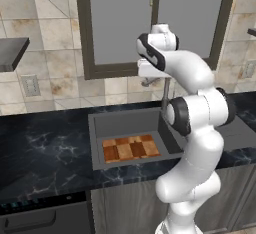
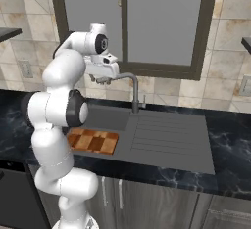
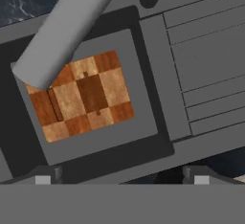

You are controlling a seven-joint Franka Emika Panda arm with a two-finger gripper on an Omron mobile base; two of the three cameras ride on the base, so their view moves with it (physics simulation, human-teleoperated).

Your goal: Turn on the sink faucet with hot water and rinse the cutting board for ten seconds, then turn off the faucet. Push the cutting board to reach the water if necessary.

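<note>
The cutting board (image 1: 131, 148) (image 2: 93, 141) (image 3: 86, 98), a checkered tan and red-brown slab, lies flat on the floor of the dark grey sink (image 1: 115, 123) (image 2: 110, 118) (image 3: 143, 122), toward its front. The sink faucet (image 2: 134, 92) (image 1: 164, 95) rises behind the basin, and its spout (image 3: 67, 31) reaches out over the board's far corner. No water falls from it. My gripper (image 1: 147, 82) (image 2: 102, 80) (image 3: 122, 176) hangs open and empty high above the basin, just by the spout's end, pointing down at the board.
The ribbed drainboard (image 2: 166, 135) (image 3: 206, 50) adjoins the basin on the right. Black marbled countertop (image 1: 45, 148) (image 2: 230, 140) surrounds the sink. A dark-framed window (image 1: 150, 23) stands behind the faucet. My own arm hides much of the drainboard in the left base view.
</note>
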